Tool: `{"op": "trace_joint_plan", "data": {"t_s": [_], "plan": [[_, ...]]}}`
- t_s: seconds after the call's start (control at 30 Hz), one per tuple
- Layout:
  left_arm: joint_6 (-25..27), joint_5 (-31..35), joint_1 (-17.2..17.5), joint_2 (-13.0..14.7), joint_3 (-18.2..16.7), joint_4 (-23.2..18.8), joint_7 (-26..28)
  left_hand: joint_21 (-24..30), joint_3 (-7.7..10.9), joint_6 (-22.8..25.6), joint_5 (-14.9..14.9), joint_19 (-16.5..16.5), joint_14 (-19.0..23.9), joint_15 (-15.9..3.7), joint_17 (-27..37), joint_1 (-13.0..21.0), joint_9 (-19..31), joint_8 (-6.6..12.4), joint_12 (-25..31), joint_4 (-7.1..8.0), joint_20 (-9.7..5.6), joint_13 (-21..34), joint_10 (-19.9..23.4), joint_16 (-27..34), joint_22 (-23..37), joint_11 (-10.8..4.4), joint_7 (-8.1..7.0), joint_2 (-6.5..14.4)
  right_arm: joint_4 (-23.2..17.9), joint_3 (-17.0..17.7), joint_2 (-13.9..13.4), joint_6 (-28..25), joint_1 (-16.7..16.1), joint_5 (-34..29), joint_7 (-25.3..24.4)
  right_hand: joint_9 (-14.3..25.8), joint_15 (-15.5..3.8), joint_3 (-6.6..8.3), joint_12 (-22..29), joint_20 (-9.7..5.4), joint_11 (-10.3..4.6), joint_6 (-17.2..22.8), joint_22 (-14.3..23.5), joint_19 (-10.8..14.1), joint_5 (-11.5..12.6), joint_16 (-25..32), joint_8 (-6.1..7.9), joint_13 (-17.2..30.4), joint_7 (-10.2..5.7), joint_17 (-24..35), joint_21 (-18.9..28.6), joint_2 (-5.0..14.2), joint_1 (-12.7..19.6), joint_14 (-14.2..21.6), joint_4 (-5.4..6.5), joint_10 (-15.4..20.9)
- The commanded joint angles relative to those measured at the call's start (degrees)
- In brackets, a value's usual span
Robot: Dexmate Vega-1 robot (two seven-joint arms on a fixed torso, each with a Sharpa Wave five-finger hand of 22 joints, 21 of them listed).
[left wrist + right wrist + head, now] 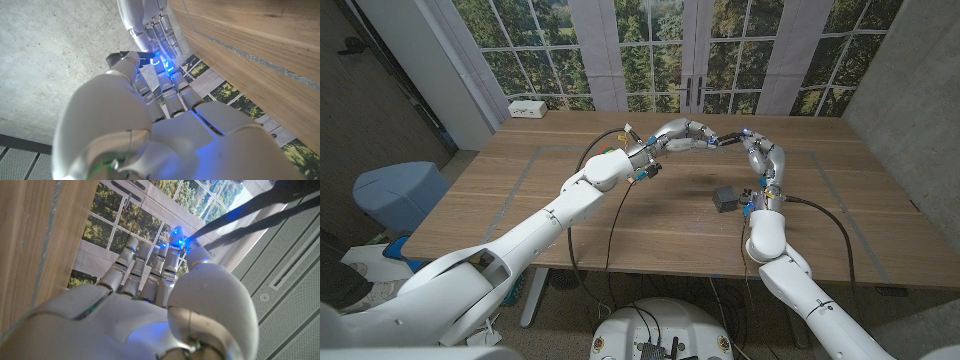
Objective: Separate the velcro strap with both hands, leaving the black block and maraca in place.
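In the head view both hands are raised over the far middle of the table, fingertips a short gap apart. My left hand (682,135) and right hand (761,157) each pinch an end of the thin black velcro strap (728,142), which runs short between them. In the left wrist view my left hand (165,115) has its thumb on a black strap end (117,58), with the right hand's fingers (150,20) just beyond. In the right wrist view, black strap bands (240,215) lead off from under the thumb of my right hand (165,305). The black block (725,198) sits on the table below the hands. I cannot make out the maraca.
A white box (528,109) stands at the table's far left corner. A black cable (617,205) hangs from my left arm over the table. A blue bin (398,195) stands on the floor left of the table. Grey tape lines (520,175) mark the wood.
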Motion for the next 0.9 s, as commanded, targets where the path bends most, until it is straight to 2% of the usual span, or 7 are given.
{"op": "trace_joint_plan", "data": {"t_s": [0.03, 0.33, 0.7, 0.9], "plan": [[-0.3, 0.2, 0.0, 0.0, 0.1, 0.3, -0.3, 0.8, -0.4, 2.5, -0.1, -0.1, 1.0, -9.96, 0.1, -0.7, 0.1, 0.94, 0.5, -0.18, -0.45, 1.2, 1.6, 0.2, 0.1, -0.26, 0.15, -0.5, 1.0, 0.5, 1.2, 1.1, 0.3, 0.8, -1.2, 0.2, -6.35, -0.24, 0.1, -0.03, 0.24, 0.1, 0.2, 0.6, 0.4, 0.4, -0.25, 0.2, 0.44, 0.2, 0.2, 0.83, 0.8, 0.2, 0.12, 0.1], [-1.2, 0.1, 0.2, 0.1, 0.0, 0.0, -0.5, 1.2, -0.36, 2.6, -0.1, -0.2, 1.1, -10.07, -0.2, -0.7, 0.1, 0.76, 0.1, -0.35, -0.36, 1.5, 1.5, 0.0, 0.0, -0.37, -0.15, -0.8, 1.8, 0.8, 2.3, 2.0, 0.6, 1.6, -1.9, 0.3, -6.2, -0.26, 0.0, -0.07, 0.45, -0.1, 0.3, 0.7, 0.7, 0.2, -0.43, 0.4, 0.43, 0.0, 0.5, 0.94, 0.9, 0.4, 0.14, -0.1], [-2.0, -0.1, 0.3, 0.3, 0.0, -0.5, -1.4, 1.8, 0.0, -0.1, 0.1, -0.9, -0.9, -10.32, 0.0, 0.1, -0.2, -0.83, -1.2, -0.56, -0.66, 1.8, -1.8, -1.2, 0.0, -0.68, -1.19, -0.4, 2.9, 1.4, 4.6, 2.8, 1.0, 2.0, -4.1, 0.4, -6.17, -0.46, 0.0, 0.07, 0.49, 0.1, 0.4, 1.0, 0.9, 0.2, -0.43, 0.7, 0.18, -0.2, 0.9, 0.9, 0.6, 0.8, 0.34, 0.0], [-1.9, 0.0, 0.4, 0.5, -0.1, -1.0, -1.4, 2.0, -0.02, -0.1, 0.1, -1.1, -1.2, -10.36, 0.2, 0.1, -0.2, -0.97, -1.3, -0.49, -0.78, 1.9, -2.3, -1.5, 0.0, -0.65, -1.32, -0.2, 3.3, 1.7, 5.4, 3.1, 1.1, 2.9, -4.6, 0.4, -6.2, -0.58, 0.1, 0.16, 0.6, 0.1, 0.4, 1.1, 1.1, 0.3, -0.48, 0.9, 0.16, -0.2, 1.1, 0.82, 0.4, 1.3, 0.37, 0.2]]}}
